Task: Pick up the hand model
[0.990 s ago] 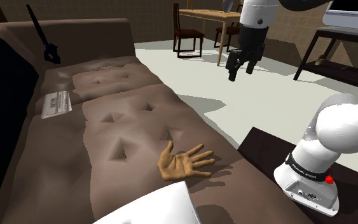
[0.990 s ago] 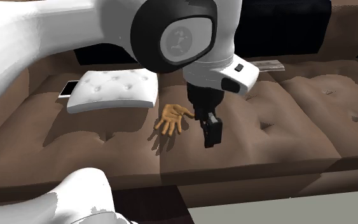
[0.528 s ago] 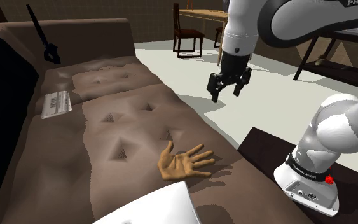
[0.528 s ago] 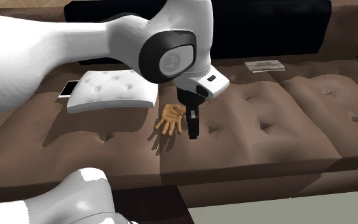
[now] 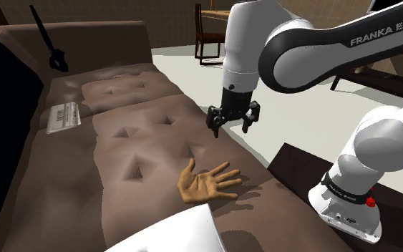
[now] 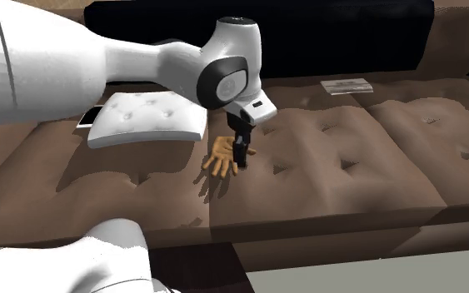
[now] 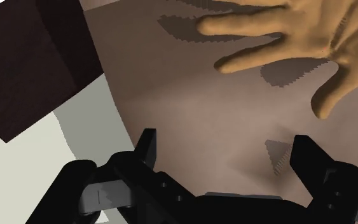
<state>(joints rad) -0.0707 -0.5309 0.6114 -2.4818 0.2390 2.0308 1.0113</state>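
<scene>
1. Brown tufted sofa [image 5: 142, 129] [image 6: 349, 183] is the work surface. In the shoulder view the seat runs from 11 to 5 o'clock, w/ the backrest along its 9 o'clock side.
2. White arm [image 5: 293, 43] [image 6: 141, 67] reaches over the seat's front edge. The wrist points down at the cushioning.
3. Dark box stand [image 5: 293, 161] [image 7: 31, 63] sits just off the sofa front, at 4 o'clock from the gripper in the shoulder view.
4. White tufted cushion [image 6: 147, 119] [image 5: 185, 233] lies flat on the seat. It is at 10 o'clock from the hand model in the second ext. view and near it, but I can't tell if they touch.
5. Flat printed booklet [image 5: 64, 117] [image 6: 346, 85] lies by the backrest, well apart from the model.
6. Hand model [image 5: 205, 182] [image 6: 221, 155] [image 7: 311, 38] is tan and lies palm up w/ its digits spread, flat on the seat near the front edge. It is at 7 o'clock from the gripper in the shoulder view.
7. Gripper [image 5: 231, 127] [image 6: 241, 158] [image 7: 227, 153] hangs above the seat, clear of the model. I read its fingers as spread wide w/ nothing between them. In the wrist view the model lies ahead of the tips, untouched.
</scene>
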